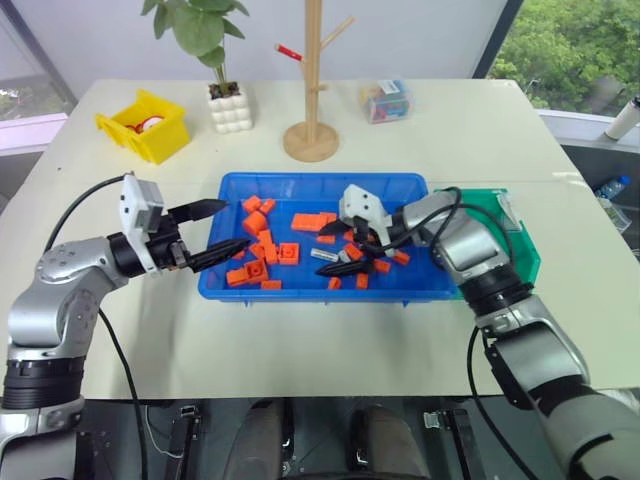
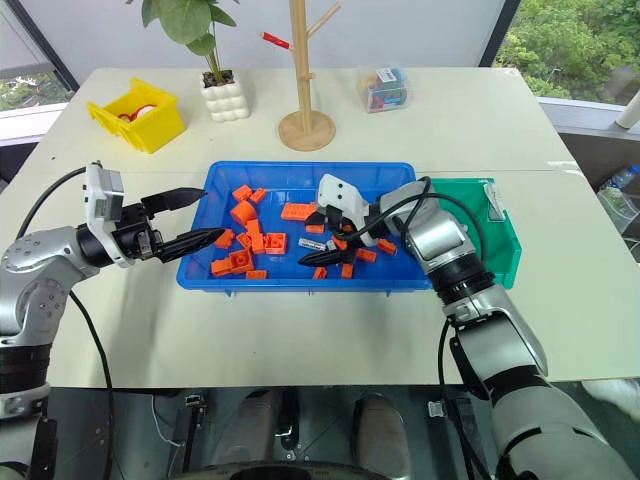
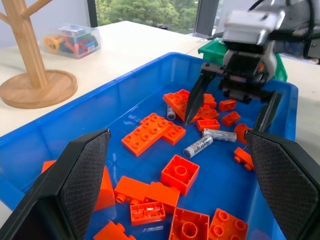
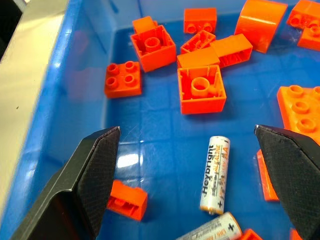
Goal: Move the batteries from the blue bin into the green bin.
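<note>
Right gripper (image 4: 187, 185) — jaws wide, empty — hovers over a battery (image 4: 215, 173) in the blue bin (image 1: 300, 187); battery's long axis runs along the gap between the fingers.

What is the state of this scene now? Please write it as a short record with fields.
blue bin: on the table, holds orange bricks and batteries
batteries: at least three visible, lying flat among the bricks
green bin: beside the blue bin, on the robot's right
right gripper: open, above two batteries, holding nothing
left gripper: open, at the blue bin's left edge, holding nothing
task progress: batteries remain in the blue bin
</note>
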